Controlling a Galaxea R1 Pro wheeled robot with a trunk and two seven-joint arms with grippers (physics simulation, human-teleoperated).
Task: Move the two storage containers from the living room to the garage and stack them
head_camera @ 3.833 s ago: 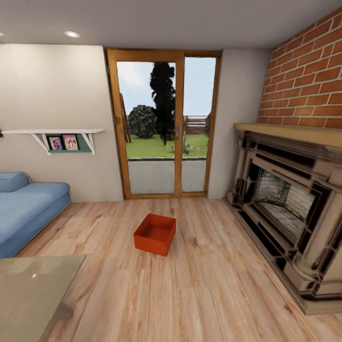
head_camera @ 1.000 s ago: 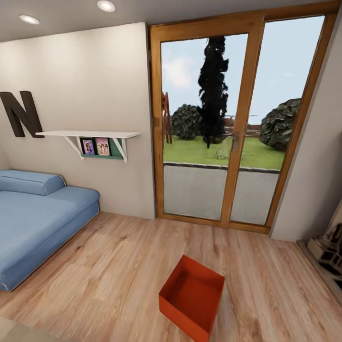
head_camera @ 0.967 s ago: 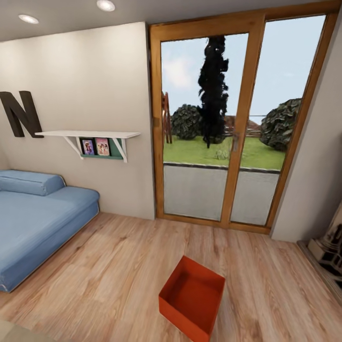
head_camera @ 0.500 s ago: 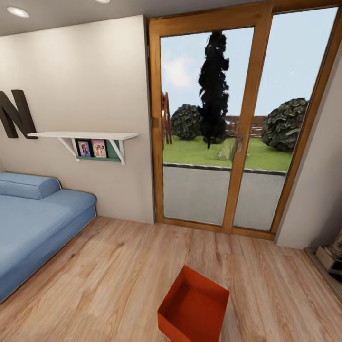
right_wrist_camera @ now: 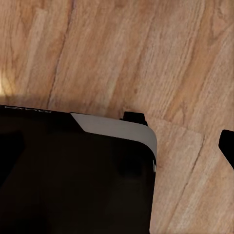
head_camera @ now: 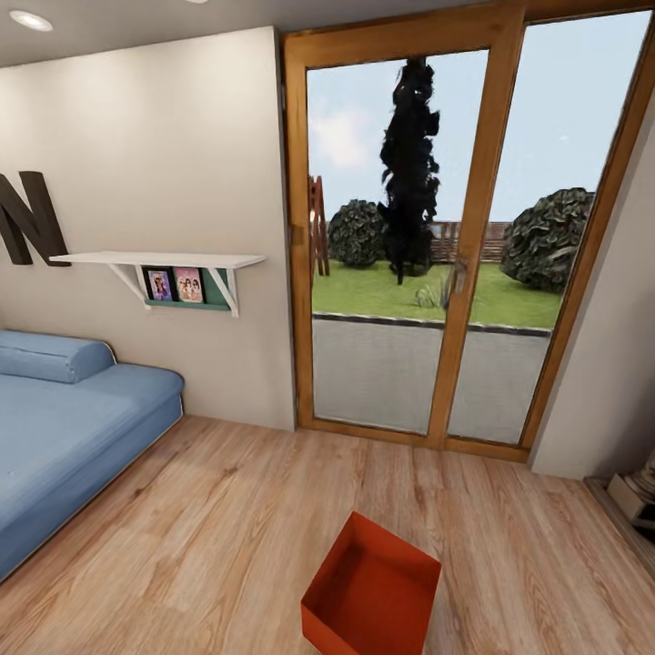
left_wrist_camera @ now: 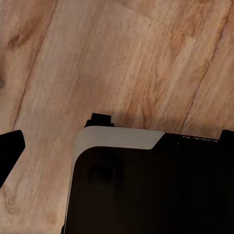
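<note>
Sitting on the wood floor (head_camera: 209, 509) before the glass doors (head_camera: 437, 255): red bin (head_camera: 371, 589), near end cut off | both claws' state: cannot tell | bin lower in view than half a second ago.

glossy black robot body (left_wrist_camera: 156, 195), pale grey rim, small black tabs.

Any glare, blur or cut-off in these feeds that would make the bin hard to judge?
Head view: evenly lit and sharp, no glare, but the bottom edge crops the bin on the wood floor. Left and right wrist views: soft, with dark robot bodywork blocking much of each; only floor planks beyond.
</note>
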